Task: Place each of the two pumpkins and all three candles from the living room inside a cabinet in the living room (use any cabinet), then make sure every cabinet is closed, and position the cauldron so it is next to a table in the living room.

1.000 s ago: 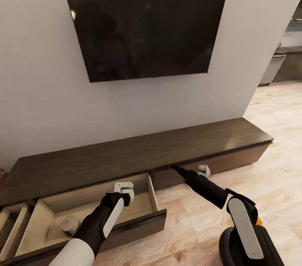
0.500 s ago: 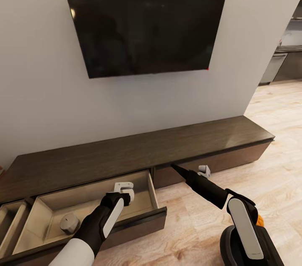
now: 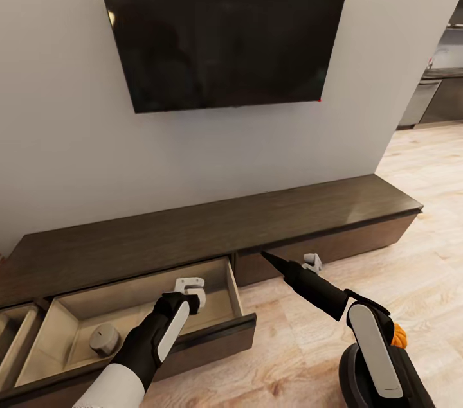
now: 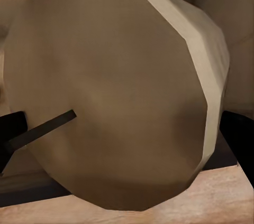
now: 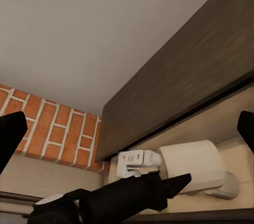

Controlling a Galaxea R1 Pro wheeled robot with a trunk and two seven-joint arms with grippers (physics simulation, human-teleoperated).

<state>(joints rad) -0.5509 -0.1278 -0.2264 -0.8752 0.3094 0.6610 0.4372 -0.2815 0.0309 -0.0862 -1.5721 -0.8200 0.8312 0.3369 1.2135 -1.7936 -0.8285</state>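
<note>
The long dark-brown cabinet (image 3: 193, 234) runs along the wall, and one drawer (image 3: 236, 295) is pulled out with its pale inside showing. My left gripper (image 3: 191, 293) hangs over that drawer, shut on a cream candle (image 4: 116, 102) that sits close up in the left wrist view. The right wrist view shows that candle (image 5: 193, 165) at the white left gripper (image 5: 135, 163). Another candle (image 3: 105, 338) lies on the drawer floor. My right gripper (image 3: 312, 261) is open and empty by the closed drawer front. At bottom right, the black cauldron (image 3: 350, 372) stands in front of an orange pumpkin (image 3: 399, 335).
A large dark TV (image 3: 218, 29) hangs on the grey wall above the cabinet. A second, narrower drawer (image 3: 9, 331) stands open at the far left. Light wood floor (image 3: 424, 247) stretches right toward a kitchen doorway (image 3: 440, 99). A brick wall (image 5: 47, 129) lies beyond the cabinet's left end.
The whole picture has shifted slightly, so the camera has moved. Both arms, the candle in the drawer and the cauldron keep their places.
</note>
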